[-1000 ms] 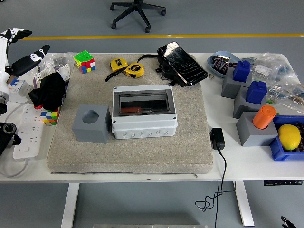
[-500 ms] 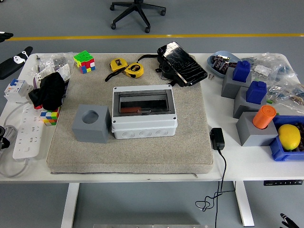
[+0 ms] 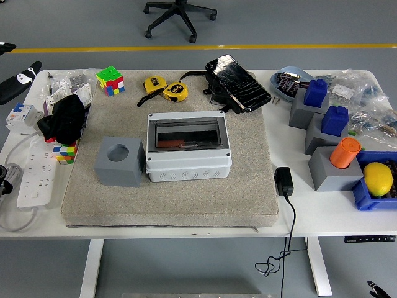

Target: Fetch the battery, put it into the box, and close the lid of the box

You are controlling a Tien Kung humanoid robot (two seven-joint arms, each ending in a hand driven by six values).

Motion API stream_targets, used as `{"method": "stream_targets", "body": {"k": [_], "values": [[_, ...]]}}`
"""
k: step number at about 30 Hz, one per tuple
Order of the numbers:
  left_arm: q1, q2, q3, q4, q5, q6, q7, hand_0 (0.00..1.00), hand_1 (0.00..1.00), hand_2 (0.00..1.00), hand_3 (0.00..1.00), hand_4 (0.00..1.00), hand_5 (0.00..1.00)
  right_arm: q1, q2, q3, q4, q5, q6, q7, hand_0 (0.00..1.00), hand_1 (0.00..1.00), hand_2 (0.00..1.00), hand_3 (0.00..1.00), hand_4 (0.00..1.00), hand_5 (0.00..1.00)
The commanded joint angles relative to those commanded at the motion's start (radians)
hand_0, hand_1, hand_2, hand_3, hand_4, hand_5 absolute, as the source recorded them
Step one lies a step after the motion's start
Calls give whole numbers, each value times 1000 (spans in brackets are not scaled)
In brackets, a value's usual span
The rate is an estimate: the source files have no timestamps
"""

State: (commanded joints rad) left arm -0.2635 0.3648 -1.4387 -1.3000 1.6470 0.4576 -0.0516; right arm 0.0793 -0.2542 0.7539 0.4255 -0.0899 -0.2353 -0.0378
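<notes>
The white junction box (image 3: 188,162) sits in the middle of the beige mat (image 3: 167,205) with its clear lid (image 3: 188,133) down flat. A thin orange-red object (image 3: 177,144) shows through the lid; I cannot tell what it is. A grey cube (image 3: 118,162) with an empty round hole stands touching the box's left side. No robot hand is over the table. Black gripper fingers show at the upper left edge, and a small dark tip (image 3: 374,288) shows at the lower right corner, below the table edge.
Right side: grey blocks bearing blue pieces (image 3: 335,120) and an orange cylinder (image 3: 345,152), a blue bin with a lemon (image 3: 378,178), a black adapter (image 3: 284,182). Behind the box: a black pouch (image 3: 237,83), tape measures (image 3: 166,88). Left: puzzle cubes (image 3: 110,80), black cloth (image 3: 65,118), power strip (image 3: 34,177).
The black arm and white parts seen at the left edge one second ago have mostly gone out of the picture. The box, cube and mat have not moved.
</notes>
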Motion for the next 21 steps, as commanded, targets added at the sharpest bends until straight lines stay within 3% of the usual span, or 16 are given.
{"method": "stream_targets", "body": {"k": [21], "values": [[25,-10,-6,-1,1,-4,5,800,776,721,651,921,436,-18,-1,22,3,-11,-3,1,577,642,646,535,857,401]]}}
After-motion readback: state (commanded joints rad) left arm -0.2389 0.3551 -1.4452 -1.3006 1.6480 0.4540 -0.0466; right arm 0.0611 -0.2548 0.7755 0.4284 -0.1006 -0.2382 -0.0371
